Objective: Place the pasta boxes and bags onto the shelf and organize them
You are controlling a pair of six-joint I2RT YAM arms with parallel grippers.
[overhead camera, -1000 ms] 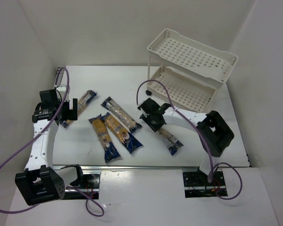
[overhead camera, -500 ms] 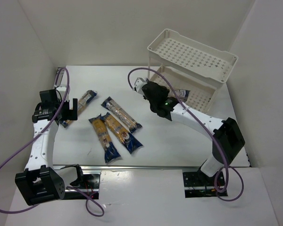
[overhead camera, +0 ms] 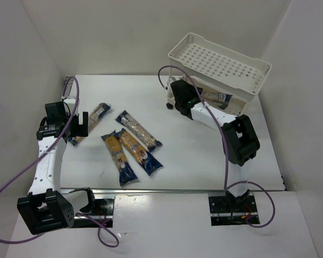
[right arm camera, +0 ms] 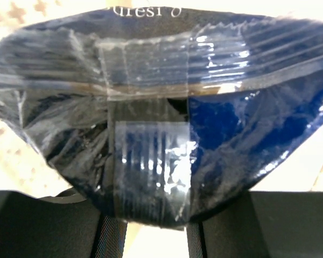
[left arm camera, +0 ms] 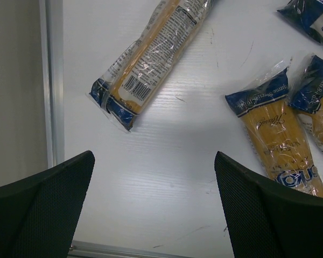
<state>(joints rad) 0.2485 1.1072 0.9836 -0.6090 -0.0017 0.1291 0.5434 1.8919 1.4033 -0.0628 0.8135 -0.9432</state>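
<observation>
The cream two-tier shelf [overhead camera: 245, 80] stands at the back right. My right gripper [overhead camera: 189, 101] reaches into its lower tier and is shut on the dark blue end of a spaghetti packet [overhead camera: 216, 98] that lies along that tier. In the right wrist view that end [right arm camera: 151, 118] fills the frame between my fingers [right arm camera: 43, 226]. Three packets lie mid-table: one [overhead camera: 138, 129], one [overhead camera: 141, 153] and one [overhead camera: 119, 158]. Another packet [overhead camera: 98, 113] lies at the left, just beyond my left gripper [overhead camera: 78, 127], which is open and empty above the table. The left wrist view shows this packet [left arm camera: 151, 59] and parts of the three mid-table ones.
White walls close in the table on the left, back and right. The table's metal left edge [left arm camera: 51, 80] runs beside my left gripper. The shelf's top tier [overhead camera: 220, 59] hangs over the right gripper. Small dark wheels [overhead camera: 169, 106] sit under the shelf.
My right arm lifted a packet from the table's right side, carried it back and right, and now has it inside the shelf's lower tier. The left arm has not moved.
</observation>
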